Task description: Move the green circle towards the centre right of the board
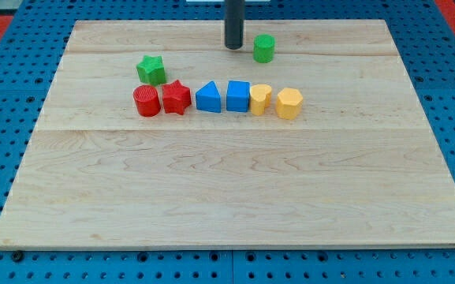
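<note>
So my tip (233, 47) is moving near the top edge of the wooden board (227, 197), just to the view's left of the green circle (264, 48), with a sliver of bare wood between the two, not touching as far as I can see. No jaws on this rig, it's just a plain dark rod, so nothing is being held. The green circle is a stubby little cylinder sitting upright, up toward the view's top and a bit right of the middle. To the right of it there's open plank all the way to the board's right edge, and below it sits the row of blocks. That row, going left from the green circle's lower right: yellow hexagon (289, 103), a rounded yellow block (260, 99) whose shape I can't pin down, blue cube (238, 95), blue triangle (207, 98), red star (176, 97), red circle (146, 101), all nearly shoulder to shoulder. The green star (151, 69) sits well left of the green circle, just above the red ones. The board is pale grained wood in glued strips, on a blue pegboard table (6, 87).
</note>
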Available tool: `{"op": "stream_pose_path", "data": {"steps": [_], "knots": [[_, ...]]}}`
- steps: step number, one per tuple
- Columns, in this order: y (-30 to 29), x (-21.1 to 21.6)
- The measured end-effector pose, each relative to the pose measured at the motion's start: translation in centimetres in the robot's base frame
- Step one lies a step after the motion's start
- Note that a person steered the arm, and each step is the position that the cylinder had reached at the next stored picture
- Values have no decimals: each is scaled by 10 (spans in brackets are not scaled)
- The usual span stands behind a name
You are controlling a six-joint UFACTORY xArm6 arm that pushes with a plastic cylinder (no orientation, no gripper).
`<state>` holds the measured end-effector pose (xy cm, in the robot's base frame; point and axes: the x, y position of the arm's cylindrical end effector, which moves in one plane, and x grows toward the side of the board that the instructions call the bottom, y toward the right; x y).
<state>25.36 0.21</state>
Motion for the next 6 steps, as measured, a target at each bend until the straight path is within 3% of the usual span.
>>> {"op": "stream_pose_path", "data": {"steps": [2, 3, 4, 5, 6], "knots": [[156, 6], [189, 7], [216, 49], [224, 56], [269, 90]]}}
